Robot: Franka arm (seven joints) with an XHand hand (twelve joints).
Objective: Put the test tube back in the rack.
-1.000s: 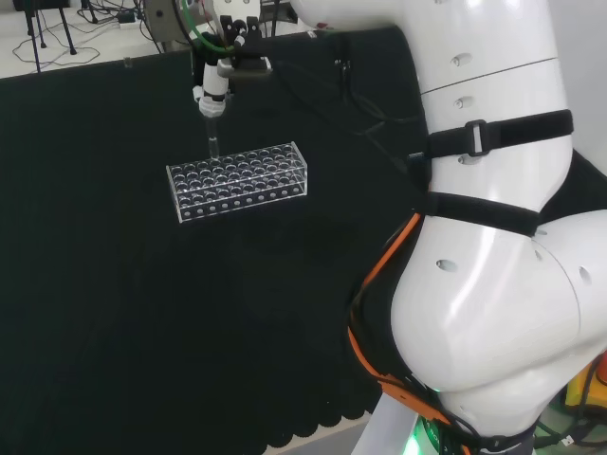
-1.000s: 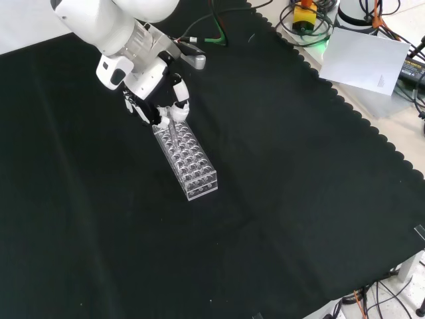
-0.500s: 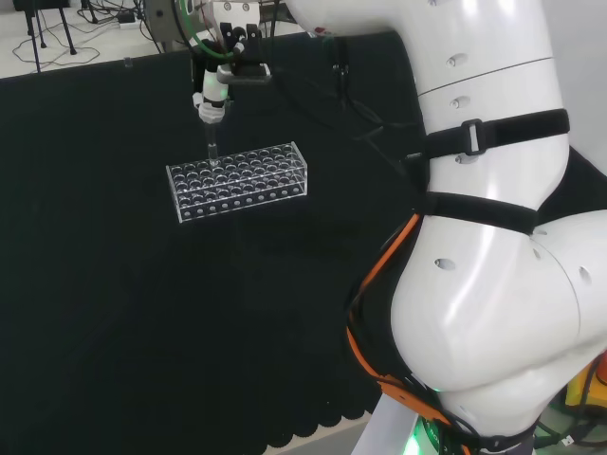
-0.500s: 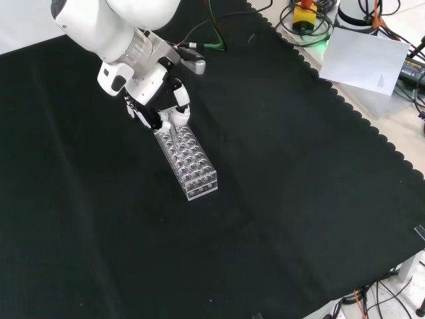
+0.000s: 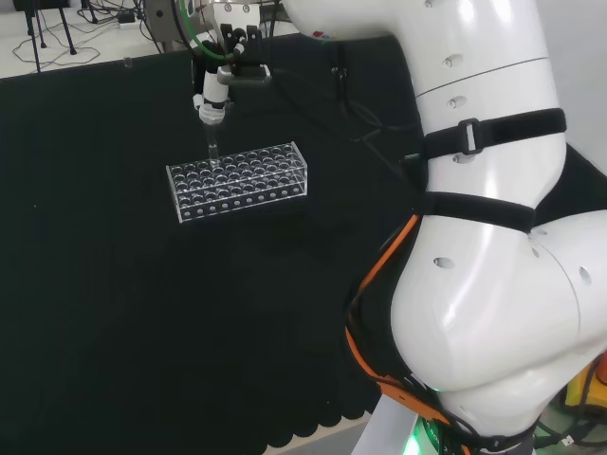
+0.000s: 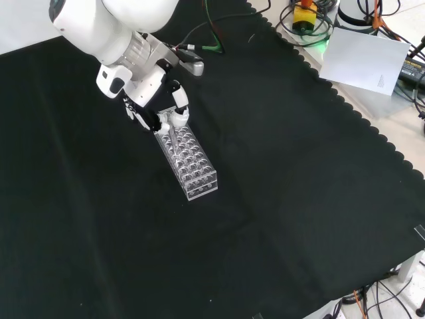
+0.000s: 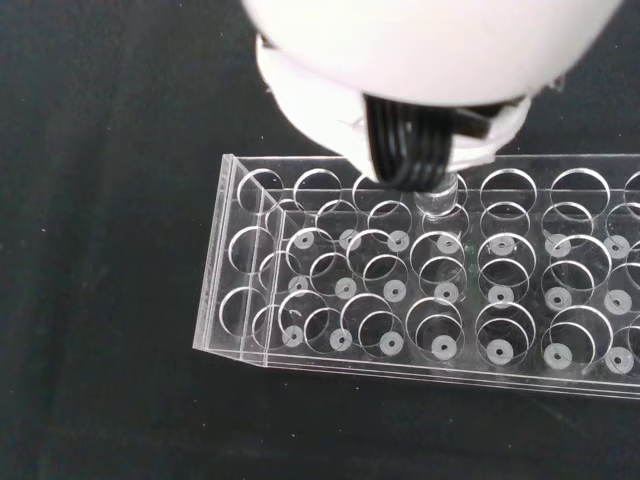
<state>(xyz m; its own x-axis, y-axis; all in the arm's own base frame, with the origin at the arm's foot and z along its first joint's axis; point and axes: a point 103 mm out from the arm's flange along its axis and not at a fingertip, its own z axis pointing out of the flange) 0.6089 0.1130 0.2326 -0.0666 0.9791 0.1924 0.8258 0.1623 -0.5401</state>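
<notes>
The hand [image 5: 214, 90] was pinched on the test tube [image 5: 211, 145], which hung upright beneath it, its lower end apparently entering a hole of the clear rack [image 5: 239, 181] just below.

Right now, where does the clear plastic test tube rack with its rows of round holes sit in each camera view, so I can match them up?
Head view: the clear plastic test tube rack lies left of centre, lengthwise across the picture.
Front view: it runs diagonally, upper left of centre.
Wrist view: it spans the middle of the picture.
Shared landmark: the hand holds a clear glass test tube upright over one end of the rack.
</notes>
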